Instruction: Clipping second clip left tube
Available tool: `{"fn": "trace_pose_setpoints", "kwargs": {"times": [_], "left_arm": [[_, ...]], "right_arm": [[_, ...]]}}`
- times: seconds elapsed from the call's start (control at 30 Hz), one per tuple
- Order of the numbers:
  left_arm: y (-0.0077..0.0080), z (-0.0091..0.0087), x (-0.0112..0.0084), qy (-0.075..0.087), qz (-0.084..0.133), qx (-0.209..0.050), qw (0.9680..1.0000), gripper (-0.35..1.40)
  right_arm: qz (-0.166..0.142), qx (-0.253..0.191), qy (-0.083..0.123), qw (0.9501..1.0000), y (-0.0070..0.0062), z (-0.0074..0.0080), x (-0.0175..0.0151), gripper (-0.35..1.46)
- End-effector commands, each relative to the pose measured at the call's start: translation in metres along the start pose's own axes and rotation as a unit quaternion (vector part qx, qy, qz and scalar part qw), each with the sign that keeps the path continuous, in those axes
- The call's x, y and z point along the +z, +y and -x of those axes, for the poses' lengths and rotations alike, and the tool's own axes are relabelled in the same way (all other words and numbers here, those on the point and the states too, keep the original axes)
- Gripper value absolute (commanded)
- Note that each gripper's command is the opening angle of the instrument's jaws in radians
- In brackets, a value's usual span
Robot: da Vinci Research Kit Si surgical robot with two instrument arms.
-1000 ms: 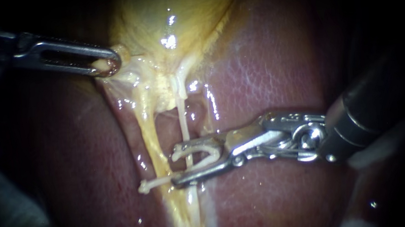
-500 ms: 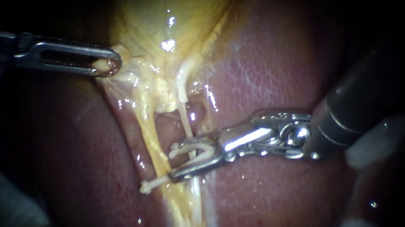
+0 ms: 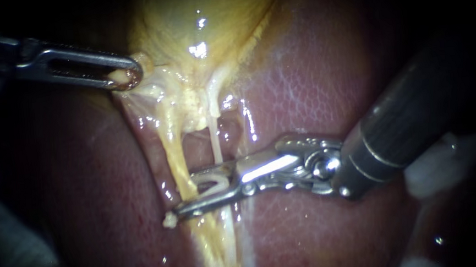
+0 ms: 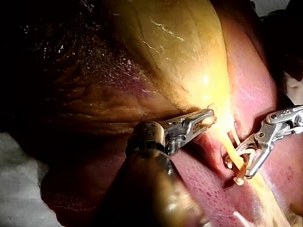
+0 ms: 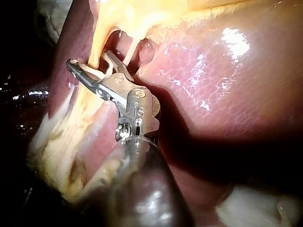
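Observation:
My left instrument (image 3: 127, 77) comes in from the left, its jaws shut on a pale nub of tissue at the neck of the yellow gallbladder (image 3: 203, 20), holding it taut; it also shows in the left wrist view (image 4: 206, 118). Two tubes run down from there: a yellow left tube (image 3: 173, 148) and a thin white tube (image 3: 215, 143). My right instrument (image 3: 185, 196) lies across both, its jaws narrowed on a white clip (image 3: 213, 183). The clip's end pokes past the lower jaw. The left wrist view shows the yellow tube (image 4: 234, 156) between those jaws (image 4: 238, 168).
Glossy red-brown liver (image 3: 312, 79) lies under and on both sides of the tubes. Something white (image 3: 438, 165) sits behind my right instrument's shaft. White cloth (image 4: 19, 189) borders the organ near my left instrument's shaft.
My right instrument has slid leftward across the tubes, reaching the yellow tube, and its jaws have narrowed, squeezing the clip. My left instrument has held still.

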Motion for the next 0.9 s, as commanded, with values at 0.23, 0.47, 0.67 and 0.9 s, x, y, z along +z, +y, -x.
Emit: {"fn": "trace_pose_setpoints", "kwargs": {"times": [0.23,0.47,0.67,0.9], "left_arm": [[0.0001,0.0000,0.0000,0.000,0.000,0.000,1.0000,-0.35],[0.0000,0.0000,0.0000,0.000,0.000,0.000,1.0000,-0.35],[0.0000,0.0000,0.0000,0.000,0.000,0.000,1.0000,-0.35],[0.0000,0.0000,0.0000,0.000,0.000,0.000,1.0000,-0.35]], "right_arm": [[-0.038,-0.008,0.000,0.9992,-0.0016,-0.0006,0.0013,0.49],[-0.061,-0.008,0.011,0.9980,-0.0041,-0.0019,0.0013,0.48],[-0.071,-0.003,0.021,0.9972,-0.0062,-0.0034,0.0009,0.45],[-0.073,-0.002,0.021,0.9971,-0.0065,-0.0034,0.0005,0.36]]}}
